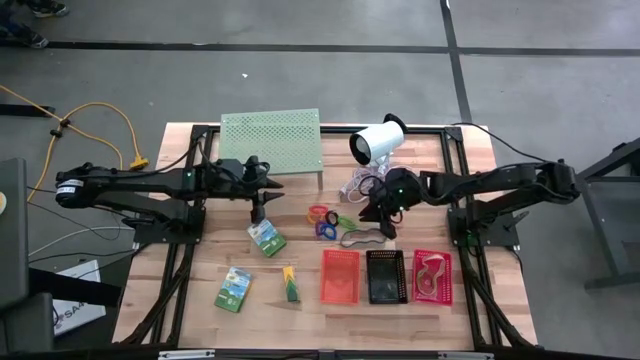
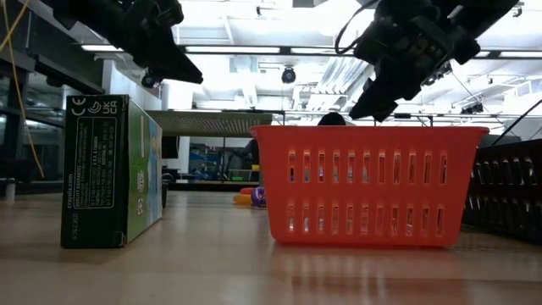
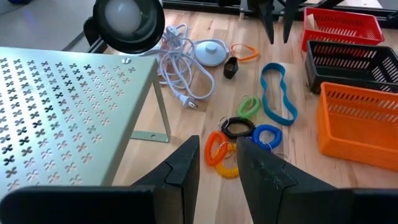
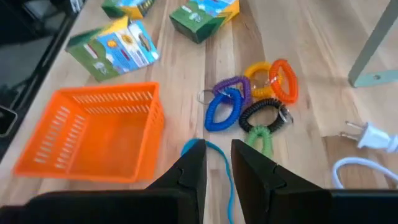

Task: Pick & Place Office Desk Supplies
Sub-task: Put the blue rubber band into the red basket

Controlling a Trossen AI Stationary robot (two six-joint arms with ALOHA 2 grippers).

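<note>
Several coloured coil loops [image 1: 325, 215] [image 4: 249, 99] lie bunched mid-table, with a blue rubber band [image 3: 277, 93] beside them. Three green packs [image 1: 266, 237] [image 1: 233, 290] [image 1: 290, 285] lie at the near left. The red [image 1: 340, 275], black [image 1: 385, 275] and pink [image 1: 432, 275] baskets stand in a row at the near right. My left gripper [image 1: 262, 205] [image 3: 217, 165] hovers open above the table, left of the loops, just beyond the nearest pack. My right gripper [image 1: 383, 225] [image 4: 217, 168] hovers open, its fingers only slightly apart, over the blue band to the right of the loops.
A pale-green perforated stand [image 1: 270, 140] sits at the far middle. Beside it are a white cylinder device [image 1: 378, 142] and its coiled cable and plug [image 3: 180, 68]. An orange band [image 3: 245, 53] lies near the cable. Bare wood shows along the table's near left part.
</note>
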